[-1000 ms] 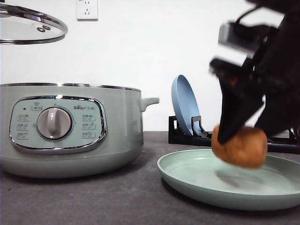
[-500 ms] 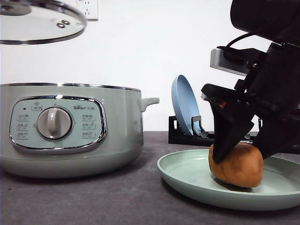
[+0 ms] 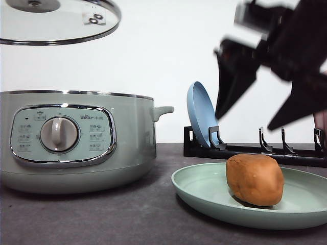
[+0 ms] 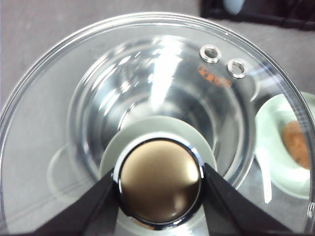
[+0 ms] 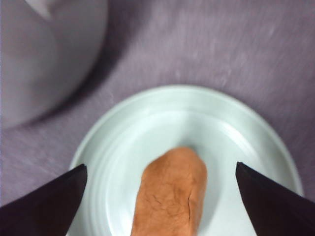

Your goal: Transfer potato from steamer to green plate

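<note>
The orange-brown potato (image 3: 255, 179) lies on the pale green plate (image 3: 204, 191) at the front right of the table. My right gripper (image 3: 246, 121) hangs open above it, blurred, its fingers spread well clear of the potato (image 5: 171, 195) on the plate (image 5: 236, 132). The sage-green steamer (image 3: 76, 140) stands open on the left. High above it my left gripper (image 4: 160, 196) is shut on the chrome knob (image 4: 160, 179) of the glass lid (image 3: 59, 23). Through the lid (image 4: 88, 88) I see the plate (image 4: 275, 147) with the potato (image 4: 297, 143).
A black dish rack (image 3: 255, 148) stands behind the green plate, with a blue plate (image 3: 201, 118) upright in its left slot. A wall socket sits on the white wall behind the lid. The dark table (image 3: 127, 214) runs between steamer and plate.
The right gripper set the potato down on the green plate, opened, and rose away from it. The left gripper carried the glass lid to the right above the steamer.
</note>
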Motion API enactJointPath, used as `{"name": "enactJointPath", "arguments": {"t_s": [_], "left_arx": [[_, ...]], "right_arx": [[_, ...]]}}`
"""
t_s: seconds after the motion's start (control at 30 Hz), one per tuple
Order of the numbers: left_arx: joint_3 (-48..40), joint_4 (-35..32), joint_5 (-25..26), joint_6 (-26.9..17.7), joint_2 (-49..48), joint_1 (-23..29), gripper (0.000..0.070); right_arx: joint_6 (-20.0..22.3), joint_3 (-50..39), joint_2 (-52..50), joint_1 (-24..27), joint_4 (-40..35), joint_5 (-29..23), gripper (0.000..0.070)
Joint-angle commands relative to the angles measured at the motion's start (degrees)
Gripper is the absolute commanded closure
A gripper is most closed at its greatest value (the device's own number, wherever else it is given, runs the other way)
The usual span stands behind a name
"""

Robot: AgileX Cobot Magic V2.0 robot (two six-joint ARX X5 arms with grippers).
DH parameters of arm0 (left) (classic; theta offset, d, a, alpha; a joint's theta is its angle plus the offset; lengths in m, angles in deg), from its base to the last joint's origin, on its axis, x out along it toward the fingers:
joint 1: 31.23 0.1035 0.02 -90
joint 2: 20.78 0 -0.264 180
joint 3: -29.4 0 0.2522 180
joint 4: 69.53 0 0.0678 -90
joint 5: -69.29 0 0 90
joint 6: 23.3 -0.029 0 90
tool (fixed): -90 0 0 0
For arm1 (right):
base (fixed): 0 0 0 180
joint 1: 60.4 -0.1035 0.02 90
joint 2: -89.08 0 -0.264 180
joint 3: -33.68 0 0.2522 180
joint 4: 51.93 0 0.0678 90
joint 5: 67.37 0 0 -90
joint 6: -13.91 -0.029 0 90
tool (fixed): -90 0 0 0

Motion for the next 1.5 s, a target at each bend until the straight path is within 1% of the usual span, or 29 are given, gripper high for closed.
{"name": "enactJointPath", "arguments": {"t_s": [0.0,0.13,0.4,0.6,0.73,1.07,1.23,1.47], "left_arx": [[1.6,-2.8,0.3,-0.5,1.2,-0.6,0.0699],[1.6,-3.1,0.2,-0.5,3.5,-1.8,0.0699],[1.6,-6.4,-1.6,-0.5,8.9,-3.6,0.0699],[1.6,-7.7,-3.6,-1.6,11.9,-4.4,0.0699],[1.6,-8.5,-3.6,-1.6,13.4,-4.5,0.0699],[1.6,-8.7,-3.7,-2.0,16.5,-4.9,0.0699],[1.6,-8.7,-5.1,-2.1,16.8,-4.9,0.0699],[1.5,-8.6,-5.1,-2.2,16.8,-5.0,0.0699]], "right_arx": [[0.8,1.8,-0.8,-0.3,1.7,-0.6,0.0087],[1.4,4.7,-4.6,-0.3,5.3,-0.6,0.0087],[1.5,6.4,-12.4,-0.3,6.6,-0.7,0.0087],[1.5,6.4,-15.9,-0.3,8.1,-1.1,0.0087],[1.5,6.4,-16.7,-0.3,8.3,-2.4,0.0087],[2.2,6.4,-16.7,-0.3,8.5,-2.5,0.0087],[2.3,6.4,-16.7,-0.3,8.5,-2.6,0.0087],[2.5,6.4,-16.7,-0.3,8.5,-3.6,0.0087]]}}
